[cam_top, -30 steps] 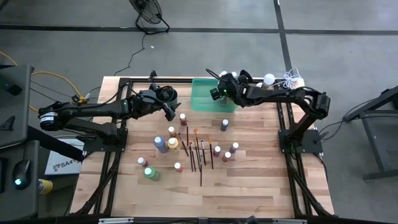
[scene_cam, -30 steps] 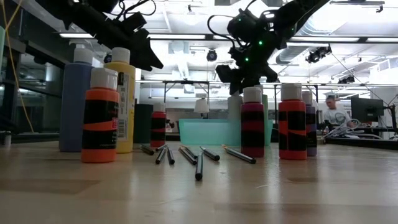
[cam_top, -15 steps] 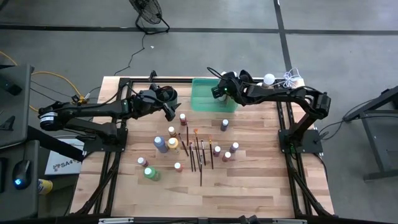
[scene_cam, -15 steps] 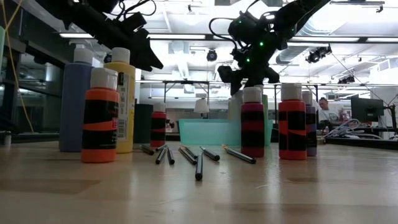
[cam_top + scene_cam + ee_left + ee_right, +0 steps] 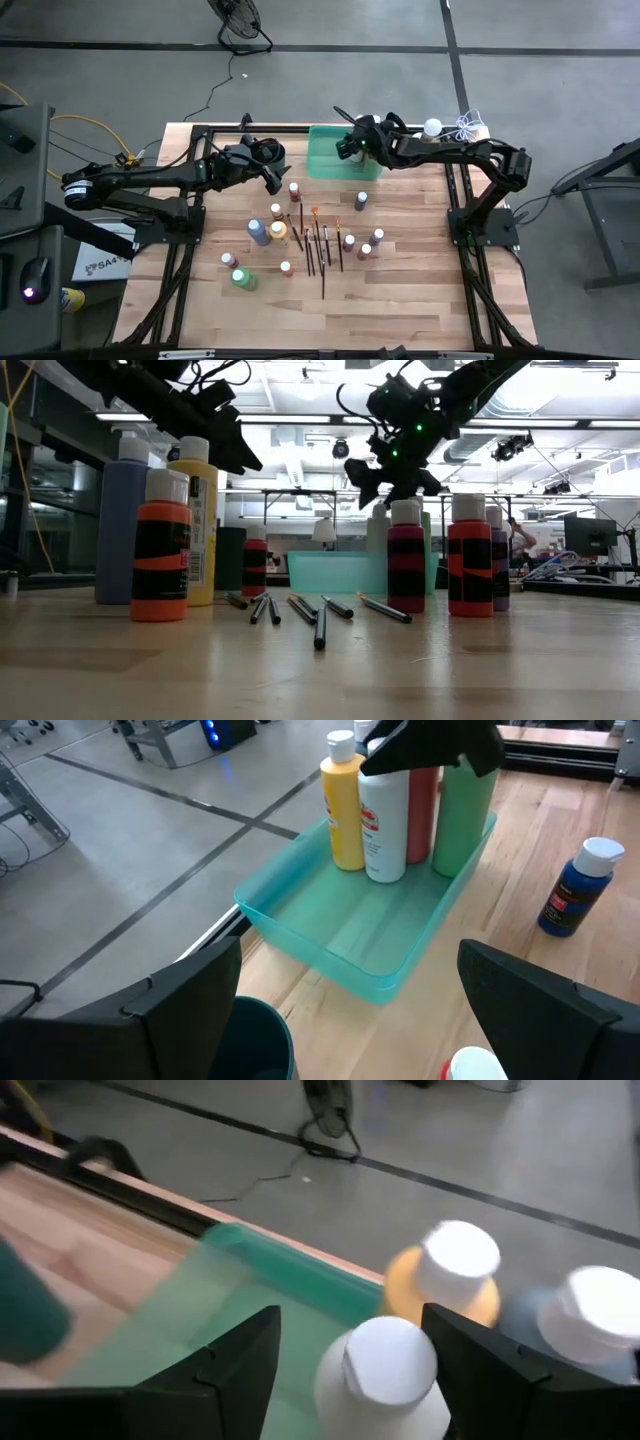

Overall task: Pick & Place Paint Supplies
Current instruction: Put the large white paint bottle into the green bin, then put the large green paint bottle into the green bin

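We hold our right claw (image 5: pixel 352 141) spread just above the white-capped bottle (image 5: pixel 385 1370) standing in the green tray (image 5: pixel 322 163), so next we must fetch another bottle off the tabletop (image 5: pixel 400 290).

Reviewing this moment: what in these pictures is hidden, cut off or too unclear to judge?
- Left wrist view: the right pincer covers the caps of the red bottle and the green bottle in the translucent green tray.
- Right wrist view: motion blur; the grey-blue bottle is cut by the edge.
- Low view: the red-and-black bottle screens the tray's bottles.
- High view: brush tips too small.
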You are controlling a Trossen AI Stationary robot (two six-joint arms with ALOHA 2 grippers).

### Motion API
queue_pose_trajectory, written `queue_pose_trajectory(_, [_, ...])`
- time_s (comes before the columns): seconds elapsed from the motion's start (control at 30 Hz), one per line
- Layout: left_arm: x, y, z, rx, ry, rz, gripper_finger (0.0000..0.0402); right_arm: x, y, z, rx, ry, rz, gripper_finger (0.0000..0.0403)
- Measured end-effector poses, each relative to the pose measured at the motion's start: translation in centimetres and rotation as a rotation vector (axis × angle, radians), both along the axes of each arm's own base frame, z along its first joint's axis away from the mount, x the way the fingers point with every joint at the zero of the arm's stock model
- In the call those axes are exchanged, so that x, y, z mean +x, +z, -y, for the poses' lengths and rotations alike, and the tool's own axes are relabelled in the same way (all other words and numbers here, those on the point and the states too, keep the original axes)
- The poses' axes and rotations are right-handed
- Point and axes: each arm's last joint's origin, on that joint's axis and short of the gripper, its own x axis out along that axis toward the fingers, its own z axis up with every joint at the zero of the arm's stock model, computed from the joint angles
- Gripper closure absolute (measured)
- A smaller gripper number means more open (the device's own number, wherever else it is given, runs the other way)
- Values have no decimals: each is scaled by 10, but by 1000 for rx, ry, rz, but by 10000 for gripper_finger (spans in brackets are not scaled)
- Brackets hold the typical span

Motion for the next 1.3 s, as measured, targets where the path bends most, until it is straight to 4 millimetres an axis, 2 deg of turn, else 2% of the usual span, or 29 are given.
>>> queue_pose_trajectory(0.13, [-1, -2, 0, -7, 0, -22, 36, -2, 13, -2, -33, 24, 35, 168])
queue_pose_trajectory(0.37, [-1, -2, 0, -9, 1, -24, 36, -18, 44, -12, -72, 71, 67, 168])
queue_pose_trajectory(0.53, [-2, -4, 0, -26, 7, -34, 36, -33, 64, -35, -91, 136, 10, 168])
queue_pose_trajectory(0.7, [-4, -6, 1, -36, 9, -65, 36, -52, 82, -69, -121, 157, -55, 168])
queue_pose_trajectory(0.83, [-16, -7, 5, -54, 10, -141, 36, -63, 86, -100, -156, 169, -135, 168])
queue_pose_trajectory(1.07, [-52, -3, 15, -144, 40, -198, 36, -75, 80, -144, -199, 188, -233, 168])
queue_pose_trajectory(1.3, [-83, -28, 28, -242, -72, -135, 36, -81, 77, -175, -221, 244, -245, 168])
